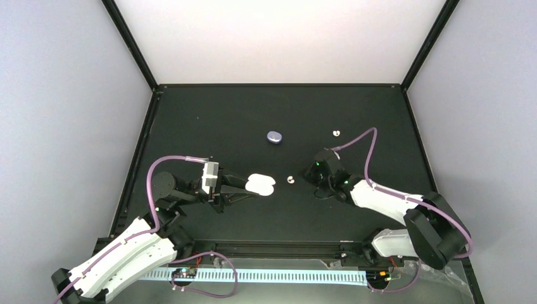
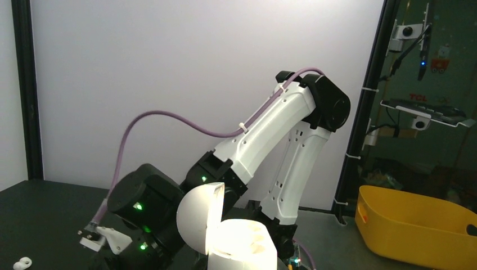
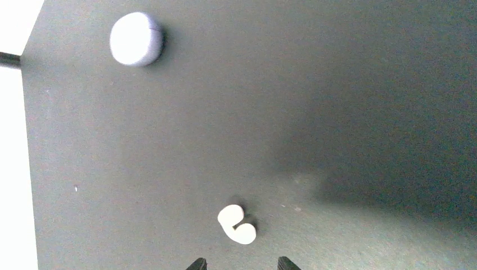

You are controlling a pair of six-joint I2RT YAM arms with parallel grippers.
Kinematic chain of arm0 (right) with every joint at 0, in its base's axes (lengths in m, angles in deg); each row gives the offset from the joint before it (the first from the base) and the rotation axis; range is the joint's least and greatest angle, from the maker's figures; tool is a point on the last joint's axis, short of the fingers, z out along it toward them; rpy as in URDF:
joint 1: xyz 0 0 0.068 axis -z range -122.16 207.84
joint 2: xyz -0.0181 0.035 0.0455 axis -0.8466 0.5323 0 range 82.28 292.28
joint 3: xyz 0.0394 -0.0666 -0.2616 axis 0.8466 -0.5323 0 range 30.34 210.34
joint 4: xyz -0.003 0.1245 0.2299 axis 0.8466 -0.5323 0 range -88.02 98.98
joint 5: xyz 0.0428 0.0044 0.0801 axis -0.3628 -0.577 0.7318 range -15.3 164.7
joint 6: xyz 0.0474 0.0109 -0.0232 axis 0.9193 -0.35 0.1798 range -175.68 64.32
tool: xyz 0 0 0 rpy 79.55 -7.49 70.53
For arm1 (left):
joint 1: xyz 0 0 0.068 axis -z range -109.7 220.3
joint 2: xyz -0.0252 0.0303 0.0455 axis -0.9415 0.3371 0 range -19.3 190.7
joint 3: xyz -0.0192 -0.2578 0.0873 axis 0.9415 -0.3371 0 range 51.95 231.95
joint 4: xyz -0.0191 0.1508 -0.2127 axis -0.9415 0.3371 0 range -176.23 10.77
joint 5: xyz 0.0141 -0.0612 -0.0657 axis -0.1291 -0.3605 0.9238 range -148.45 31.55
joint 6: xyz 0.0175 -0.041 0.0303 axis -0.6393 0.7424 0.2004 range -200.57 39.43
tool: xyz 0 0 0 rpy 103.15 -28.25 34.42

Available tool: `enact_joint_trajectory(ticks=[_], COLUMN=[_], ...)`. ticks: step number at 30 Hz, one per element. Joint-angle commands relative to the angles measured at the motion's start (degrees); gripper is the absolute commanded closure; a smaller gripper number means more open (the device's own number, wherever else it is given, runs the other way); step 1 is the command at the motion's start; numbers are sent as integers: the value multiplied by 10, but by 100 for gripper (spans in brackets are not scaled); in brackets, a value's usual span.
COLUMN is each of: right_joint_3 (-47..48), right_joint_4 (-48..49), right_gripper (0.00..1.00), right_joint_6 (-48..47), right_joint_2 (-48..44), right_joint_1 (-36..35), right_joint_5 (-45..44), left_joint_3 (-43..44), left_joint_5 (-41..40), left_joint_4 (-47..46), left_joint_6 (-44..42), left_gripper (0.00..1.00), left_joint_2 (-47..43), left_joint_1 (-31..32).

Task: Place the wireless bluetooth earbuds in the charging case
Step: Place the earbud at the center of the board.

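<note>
Top external view: a white charging case (image 1: 260, 184), lid hinged open, is held at its left end by the left gripper (image 1: 246, 187), whose fingers are closed onto it just above the black table (image 1: 221, 114). One white earbud (image 1: 290, 179) lies on the table between the case and the right gripper (image 1: 311, 175), near both and touching neither. A second white earbud (image 1: 336, 133) lies farther back. A closed lavender case (image 1: 274, 136) sits behind, well apart. In the right wrist view the right gripper's fingertips (image 3: 198, 263) are spread apart with nothing between them, the earbud just ahead. In the left wrist view the case interior is glared out and its contents cannot be told. A yellow bin (image 2: 416, 225) is seen off-table.
</note>
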Motion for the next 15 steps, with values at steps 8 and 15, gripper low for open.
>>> enact_joint_trajectory(ticks=[8,15], right_joint_3=[147,228], right_joint_4=[-82,-160], right_gripper=[77,78], right_joint_6=[-350,-453], right_joint_2=[81,157], right_joint_1=[-10,-29], right_joint_5=[86,114], left_joint_3=[5,5], left_joint_5=[-13,-17], left_joint_4=[15,20], left_joint_6=[-15,-19], left_gripper=[98,98], left_joint_2=[-1,-1], left_joint_1=[3,3])
